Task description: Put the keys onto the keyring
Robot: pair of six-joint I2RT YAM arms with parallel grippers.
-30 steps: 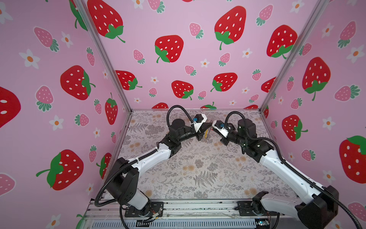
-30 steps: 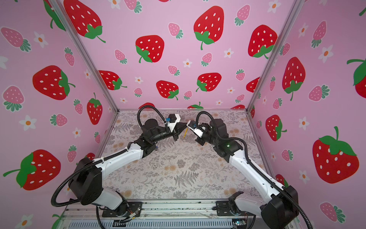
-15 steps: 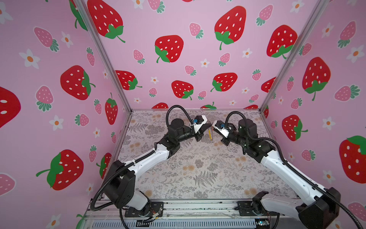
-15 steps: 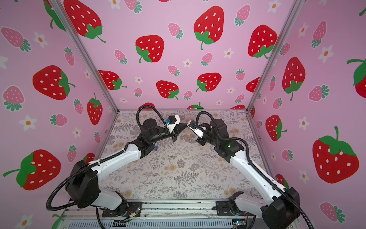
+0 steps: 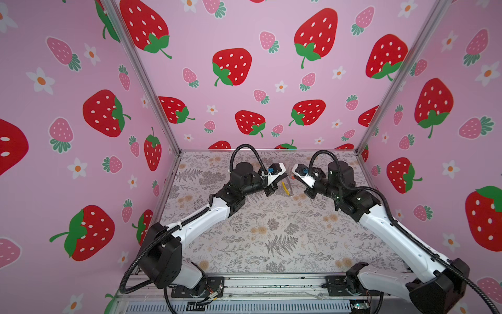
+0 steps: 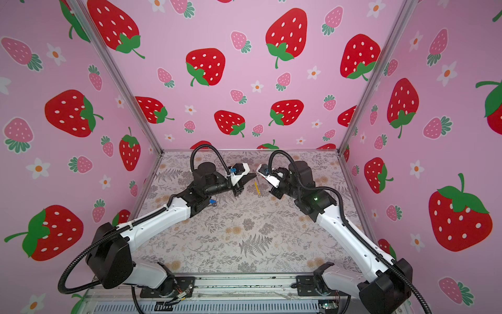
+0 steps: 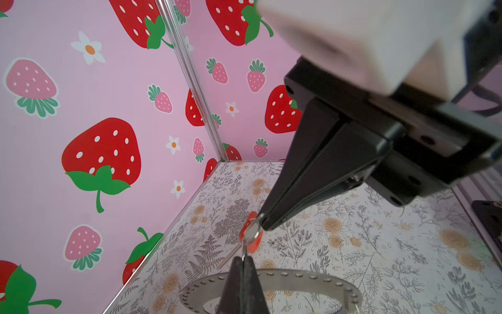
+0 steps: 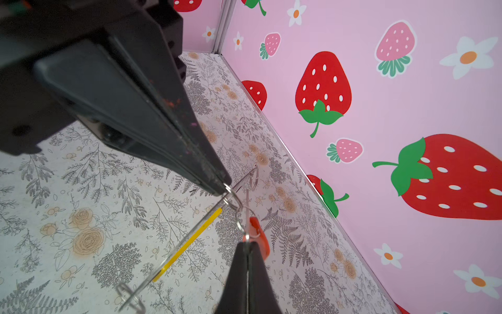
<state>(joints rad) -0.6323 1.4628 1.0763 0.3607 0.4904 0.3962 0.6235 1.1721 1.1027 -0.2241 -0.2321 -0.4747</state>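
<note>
The floral-printed paper table [image 5: 271,244] is the largest thing in view. Over its far half, at about 12 o'clock from its centre, the two grippers are held tip to tip. The left gripper [image 8: 224,188] is clenched on the keyring [image 8: 188,243], a large thin grey wire hoop with one bright yellow segment. In both top views the hoop is seen hanging clear of the table at about 6 o'clock from the meeting tips. The right gripper [image 8: 247,244] is clamped on the red-tagged key [image 8: 258,234], a small dark metal key with a red-framed plastic tag and a small silver split ring [image 8: 239,214]. The blue-tagged key [image 6: 212,201], a small dark key with a blue plastic tag, is left flat on the table at about 8 o'clock from the left gripper in a top view, well apart from both pairs of fingers. From here the hoop could be twisted out of its narrow pinch if it is pushed sideways by the right arm. The split ring could also be slid past the wire's end, since both parts are thin and free to swing. The split ring is held just beside the left fingertips [image 8: 212,179], touching or nearly touching the hoop's wire; whether it is already threaded cannot be told.
</note>
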